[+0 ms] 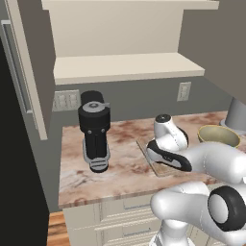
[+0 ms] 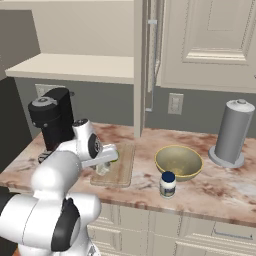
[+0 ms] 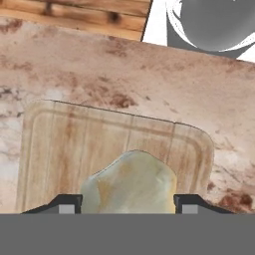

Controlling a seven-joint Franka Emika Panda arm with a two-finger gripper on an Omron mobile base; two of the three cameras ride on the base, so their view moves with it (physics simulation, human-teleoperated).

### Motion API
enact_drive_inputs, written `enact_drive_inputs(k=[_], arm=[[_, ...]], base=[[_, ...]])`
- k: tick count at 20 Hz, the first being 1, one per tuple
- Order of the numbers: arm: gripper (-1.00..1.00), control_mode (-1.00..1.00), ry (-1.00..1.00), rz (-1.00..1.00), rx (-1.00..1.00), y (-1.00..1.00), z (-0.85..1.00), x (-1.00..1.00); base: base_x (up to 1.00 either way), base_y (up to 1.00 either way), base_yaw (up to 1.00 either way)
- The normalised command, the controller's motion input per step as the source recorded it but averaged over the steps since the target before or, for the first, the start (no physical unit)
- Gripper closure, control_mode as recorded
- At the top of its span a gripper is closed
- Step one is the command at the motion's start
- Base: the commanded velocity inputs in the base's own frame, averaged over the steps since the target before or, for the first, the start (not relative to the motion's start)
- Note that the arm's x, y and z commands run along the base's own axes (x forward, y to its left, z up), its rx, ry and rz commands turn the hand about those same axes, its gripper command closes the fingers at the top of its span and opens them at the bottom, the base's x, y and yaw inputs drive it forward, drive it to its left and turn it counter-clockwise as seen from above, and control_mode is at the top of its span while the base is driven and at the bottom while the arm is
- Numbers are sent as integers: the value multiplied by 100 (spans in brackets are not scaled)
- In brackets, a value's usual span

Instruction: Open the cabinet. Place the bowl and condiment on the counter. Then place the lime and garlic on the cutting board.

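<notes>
My gripper [image 3: 128, 203] is shut on the garlic [image 3: 132, 182], a pale lumpy bulb wedged between the two finger tips. It hangs just above the cutting board [image 3: 60, 144], which lies on the counter [image 3: 149, 74]. From the right base view the garlic [image 2: 102, 167] sits under the hand over the board [image 2: 122, 170]. The olive-yellow bowl [image 2: 178, 161] and the blue-lidded condiment [image 2: 168, 184] stand on the counter to the board's right. The cabinet [image 2: 150, 60] is open, its shelf [image 1: 125, 67] bare. The lime is hidden.
A black coffee machine [image 1: 94, 129] stands on the counter left of the board. A tall grey cylinder [image 2: 231, 132] stands at the back right. Wall outlets [image 2: 175, 103] sit behind the counter, and cream drawers [image 1: 125, 211] run below its front edge.
</notes>
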Motion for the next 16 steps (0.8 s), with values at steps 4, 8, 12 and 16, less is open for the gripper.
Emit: enact_drive_inputs(k=[4,8,12,16], arm=[[100,-100,0,0,1,-11,-12,19],[100,-100,0,0,1,-10,-15,13],[-100,-100,0,1,1,-7,-13,14],[-100,-100,-1,1,0,-9,-5,14]], base=[[0,0,0],[0,0,0],[0,0,0],[0,0,0]])
